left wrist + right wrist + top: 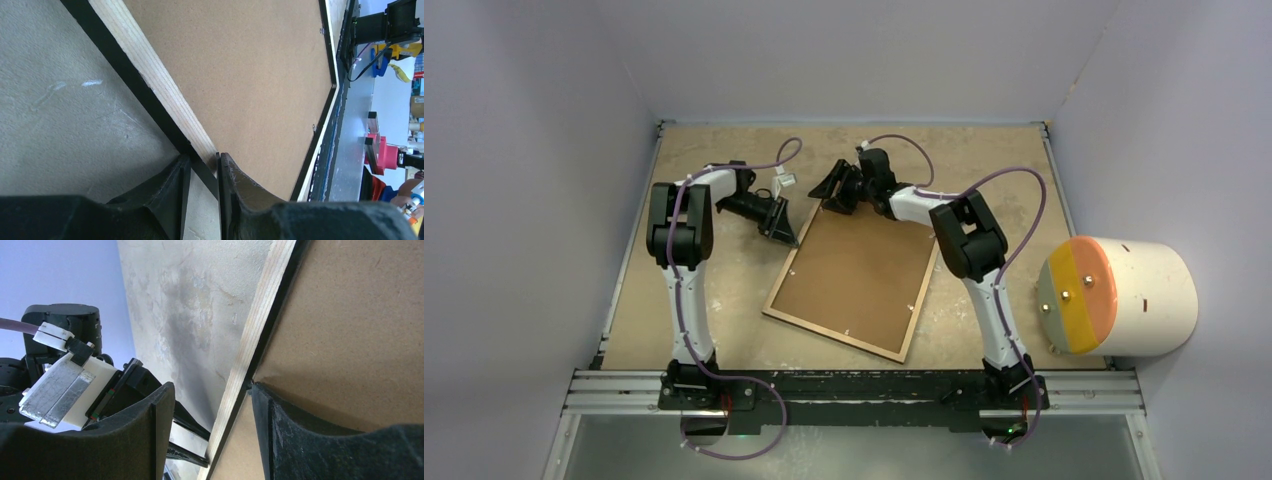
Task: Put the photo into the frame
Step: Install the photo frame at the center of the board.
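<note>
The frame [834, 337] lies back side up on the table, its light wood rim around the brown backing board [854, 265]. The photo is hidden. My left gripper [784, 228] is at the frame's left side, short of the far corner. In the left wrist view it [201, 159] is shut on the wood rim [155, 80], one finger on the black outer edge, the other on the backing board [250, 75]. My right gripper [832, 190] is at the far corner. It [210, 387] stands open astride the rim [252, 325], one fingertip [257, 390] on the board [350, 315] and the other apart from the rim.
A white drum [1124, 295] with an orange and yellow face lies at the table's right edge. Grey walls close in the left, back and right sides. The black base rail [854, 385] runs along the near edge. Bare tabletop [724, 290] shows left of the frame.
</note>
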`<act>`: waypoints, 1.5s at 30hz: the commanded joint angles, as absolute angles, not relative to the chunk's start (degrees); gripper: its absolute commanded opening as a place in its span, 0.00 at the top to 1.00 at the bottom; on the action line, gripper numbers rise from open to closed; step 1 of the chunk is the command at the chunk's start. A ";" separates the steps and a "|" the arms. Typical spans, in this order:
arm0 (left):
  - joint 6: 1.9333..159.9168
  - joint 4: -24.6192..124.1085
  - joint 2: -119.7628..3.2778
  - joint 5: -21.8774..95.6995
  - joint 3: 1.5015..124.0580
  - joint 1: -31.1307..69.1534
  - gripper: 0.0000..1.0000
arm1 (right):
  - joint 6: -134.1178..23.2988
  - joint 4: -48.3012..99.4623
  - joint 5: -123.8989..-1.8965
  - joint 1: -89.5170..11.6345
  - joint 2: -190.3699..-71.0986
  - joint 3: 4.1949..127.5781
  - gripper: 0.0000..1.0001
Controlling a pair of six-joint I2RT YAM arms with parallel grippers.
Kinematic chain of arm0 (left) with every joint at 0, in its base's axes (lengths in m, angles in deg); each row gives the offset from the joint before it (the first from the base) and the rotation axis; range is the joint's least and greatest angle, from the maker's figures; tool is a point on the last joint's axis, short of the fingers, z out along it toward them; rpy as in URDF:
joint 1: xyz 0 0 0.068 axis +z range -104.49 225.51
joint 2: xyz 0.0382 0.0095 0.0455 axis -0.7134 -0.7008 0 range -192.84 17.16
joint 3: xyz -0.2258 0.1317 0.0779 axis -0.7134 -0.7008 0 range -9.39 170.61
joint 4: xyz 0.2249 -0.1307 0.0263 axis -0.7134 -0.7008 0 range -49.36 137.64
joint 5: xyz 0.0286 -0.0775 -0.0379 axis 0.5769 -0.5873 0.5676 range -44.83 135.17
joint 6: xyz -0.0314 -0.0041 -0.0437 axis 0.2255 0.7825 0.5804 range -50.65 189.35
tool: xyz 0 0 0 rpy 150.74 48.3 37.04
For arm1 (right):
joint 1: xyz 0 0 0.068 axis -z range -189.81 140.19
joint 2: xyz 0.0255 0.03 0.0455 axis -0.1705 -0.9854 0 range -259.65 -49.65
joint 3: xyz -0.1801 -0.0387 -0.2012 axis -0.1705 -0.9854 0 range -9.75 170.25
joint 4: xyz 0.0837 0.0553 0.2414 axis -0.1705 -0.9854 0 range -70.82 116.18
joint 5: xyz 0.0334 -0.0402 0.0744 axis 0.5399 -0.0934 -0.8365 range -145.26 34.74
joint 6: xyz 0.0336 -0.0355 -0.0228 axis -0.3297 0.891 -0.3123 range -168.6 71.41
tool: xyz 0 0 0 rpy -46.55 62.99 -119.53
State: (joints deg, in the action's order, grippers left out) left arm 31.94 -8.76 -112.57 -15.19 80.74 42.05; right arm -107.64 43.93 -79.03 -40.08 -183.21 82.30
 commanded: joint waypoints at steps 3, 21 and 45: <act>28.40 -9.75 -111.94 -11.26 78.86 41.56 0.73 | -109.46 43.23 -83.18 -40.64 -184.34 82.86 0.39; 27.95 -9.92 -110.98 -10.81 77.89 41.81 0.75 | -103.25 37.74 -79.17 -37.85 -182.98 85.40 0.35; 27.94 -9.84 -110.86 -11.21 77.90 41.91 0.76 | -103.70 35.97 -82.45 -41.44 -184.18 85.88 0.36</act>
